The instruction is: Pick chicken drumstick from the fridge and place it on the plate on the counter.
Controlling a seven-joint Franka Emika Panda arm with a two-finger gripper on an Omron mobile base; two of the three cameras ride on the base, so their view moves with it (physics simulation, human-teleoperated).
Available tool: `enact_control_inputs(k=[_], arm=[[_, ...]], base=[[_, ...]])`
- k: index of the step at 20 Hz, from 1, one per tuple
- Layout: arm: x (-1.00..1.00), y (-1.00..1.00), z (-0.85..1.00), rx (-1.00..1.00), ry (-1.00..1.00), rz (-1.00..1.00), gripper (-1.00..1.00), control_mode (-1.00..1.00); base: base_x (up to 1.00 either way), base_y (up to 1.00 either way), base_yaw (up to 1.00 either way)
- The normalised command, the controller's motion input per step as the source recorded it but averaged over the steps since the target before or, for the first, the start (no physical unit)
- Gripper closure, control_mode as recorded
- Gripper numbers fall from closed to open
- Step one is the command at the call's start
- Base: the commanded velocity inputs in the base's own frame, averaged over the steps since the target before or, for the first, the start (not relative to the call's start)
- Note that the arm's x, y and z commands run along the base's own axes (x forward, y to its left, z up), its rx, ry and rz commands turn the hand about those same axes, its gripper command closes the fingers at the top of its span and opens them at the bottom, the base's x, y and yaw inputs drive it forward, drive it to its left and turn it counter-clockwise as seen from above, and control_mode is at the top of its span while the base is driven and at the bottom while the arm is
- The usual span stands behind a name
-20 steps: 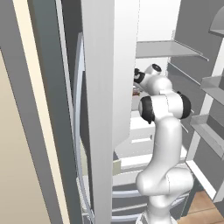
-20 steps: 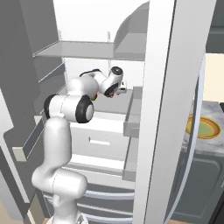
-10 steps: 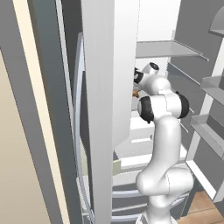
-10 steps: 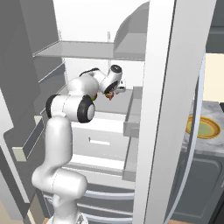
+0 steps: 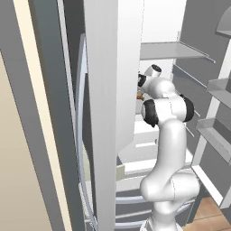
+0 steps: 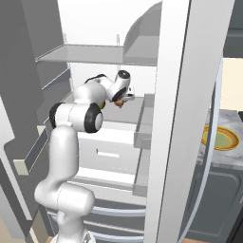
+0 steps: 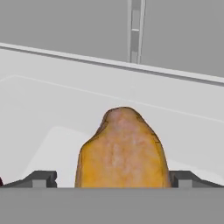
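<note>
Arm reaches into the open fridge [image 6: 109, 156], hand at mid height, just under the upper grey shelf [image 6: 95, 54].

Right base view: gripper [image 6: 120, 104] sits centre-left of frame, angled downward. A small brown-orange lump, the chicken drumstick [image 6: 118, 102], shows at its tip, above the white drawers [image 6: 107, 152]. It rests on the grey shelf surface, as far as this angle tells.

Left base view: same hand near frame centre, partly behind the fridge's white side wall. Gripper [image 5: 140, 95] shows a speck of orange at the wall's edge, the drumstick [image 5: 139, 96]; too small for detail.

Hand view: drumstick [image 7: 122, 151] stands large at bottom centre, rounded end up, orange-yellow low down and paler brown toward the top. 2 dark finger tips [image 7: 40, 178] flank it, 1 at lower left and 1 at lower right, the right one against its side, the left one clear of it. Gripper [image 7: 114, 179] is open around the drumstick. Behind it a pale fridge floor and a grey back wall with a vertical rail at upper centre.

Plate [image 6: 222, 138], orange-yellow rim and pale green centre, lies on the marble counter [image 6: 232, 119] at the right edge of the right base view, beyond the fridge door frame [image 6: 175, 123], well apart from the gripper.
</note>
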Motion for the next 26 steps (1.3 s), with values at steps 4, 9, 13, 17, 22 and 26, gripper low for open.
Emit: enact_control_inputs(k=[4,9,13,17,22,26], arm=[[0.03,0.06,-0.32,0.0,0.0,0.0,-1.0,-1.0],[0.0,0.0,-0.33,0.0,0.0,0.0,1.0,-1.0],[0.0,0.0,-0.16,0.0,0.0,0.0,1.0,-1.0],[-0.08,0.0,0.0,0.0,0.0,0.0,1.0,-1.0],[-0.59,0.0,0.13,-0.01,-0.03,-0.03,1.0,-1.0],[-0.93,0.0,0.26,-0.02,-0.01,-0.1,1.0,-1.0]], base=[[0.0,0.0,0.0],[0.0,0.0,0.0],[0.0,0.0,0.0],[0.0,0.0,0.0],[0.0,0.0,0.0],[0.0,0.0,0.0]])
